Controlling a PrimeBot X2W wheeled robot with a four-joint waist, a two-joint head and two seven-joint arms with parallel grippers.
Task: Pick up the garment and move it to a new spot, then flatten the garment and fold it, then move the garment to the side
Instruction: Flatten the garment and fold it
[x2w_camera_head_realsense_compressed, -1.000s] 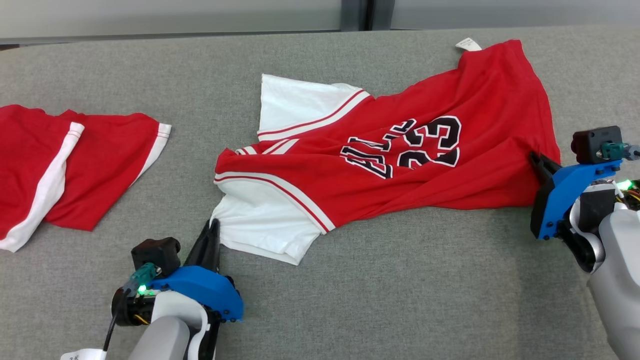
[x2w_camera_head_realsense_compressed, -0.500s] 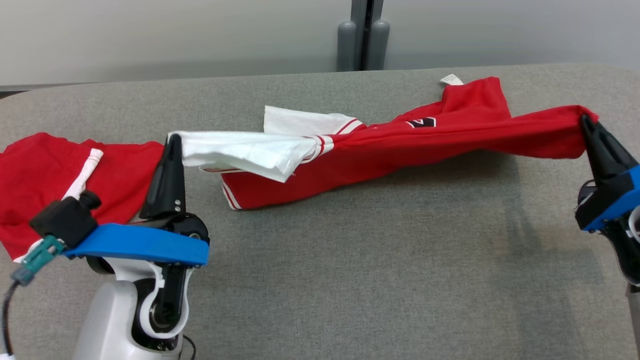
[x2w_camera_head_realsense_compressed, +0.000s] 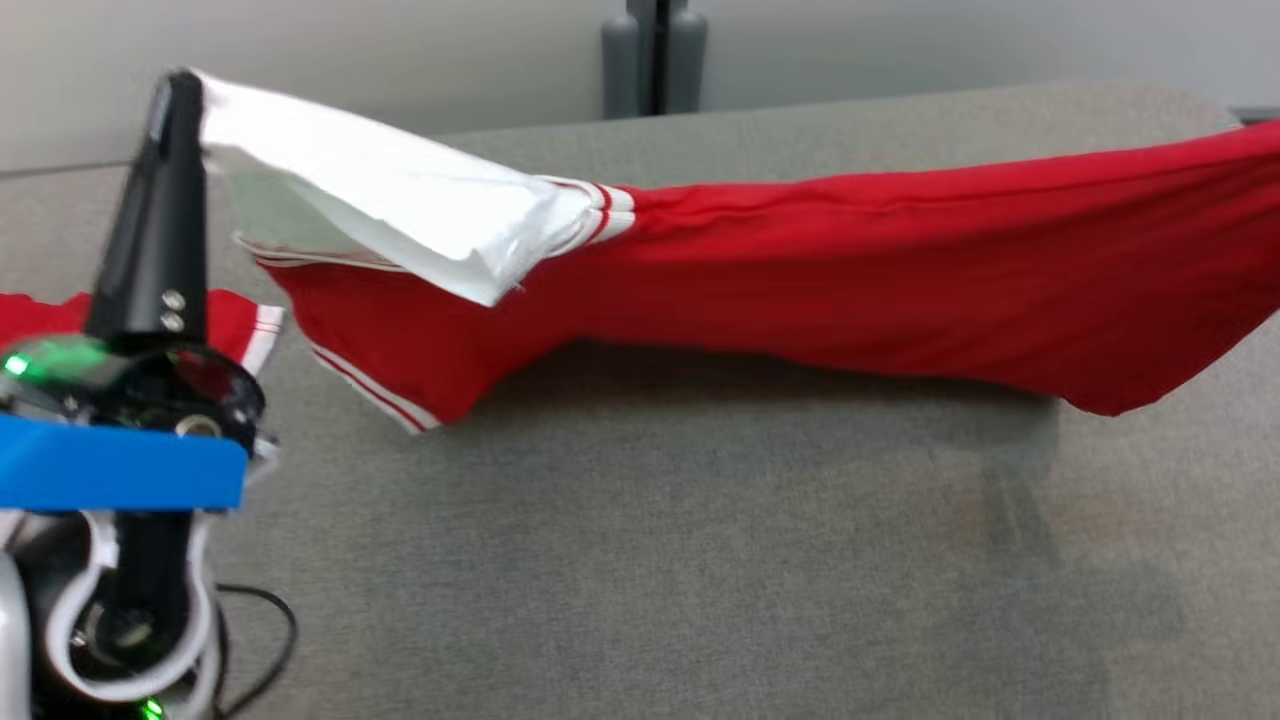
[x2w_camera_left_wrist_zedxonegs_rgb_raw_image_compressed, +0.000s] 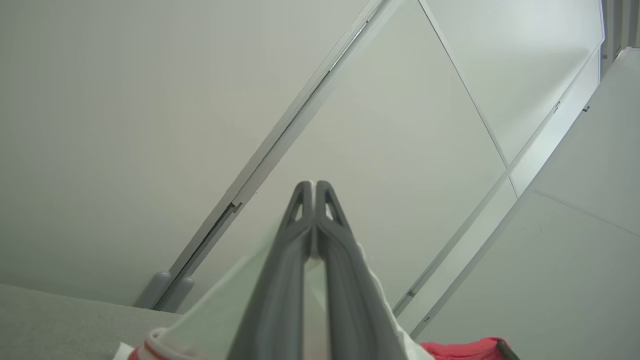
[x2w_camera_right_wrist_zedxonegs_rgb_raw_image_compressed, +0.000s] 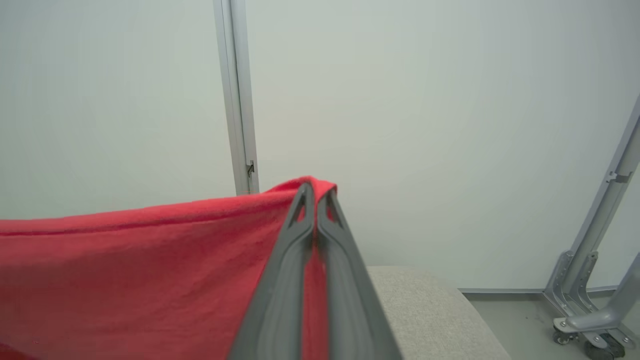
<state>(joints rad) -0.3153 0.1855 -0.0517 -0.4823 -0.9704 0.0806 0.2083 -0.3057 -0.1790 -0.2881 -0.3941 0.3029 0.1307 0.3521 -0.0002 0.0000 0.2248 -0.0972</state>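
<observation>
1. The red jersey (x2w_camera_head_realsense_compressed: 850, 270) ran off the right edge of the head view, so its far end was cut off there.
2. A second red cloth (x2w_camera_head_realsense_compressed: 240, 325) lay on the gray table (x2w_camera_head_realsense_compressed: 700, 560), mostly hidden behind the left gripper (x2w_camera_head_realsense_compressed: 178, 82).
3. There were two pieces of clothing, two grippers and one table.
4. The left gripper was pinched tight on the jersey's white sleeve (x2w_camera_head_realsense_compressed: 400, 200), held up high.
5. The right gripper (x2w_camera_right_wrist_zedxonegs_rgb_raw_image_compressed: 314, 186) was pinched tight on the jersey's red edge.
6. The jersey hung stretched between both grippers above the table. It was hard to tell if its low left corner touched the table.
</observation>
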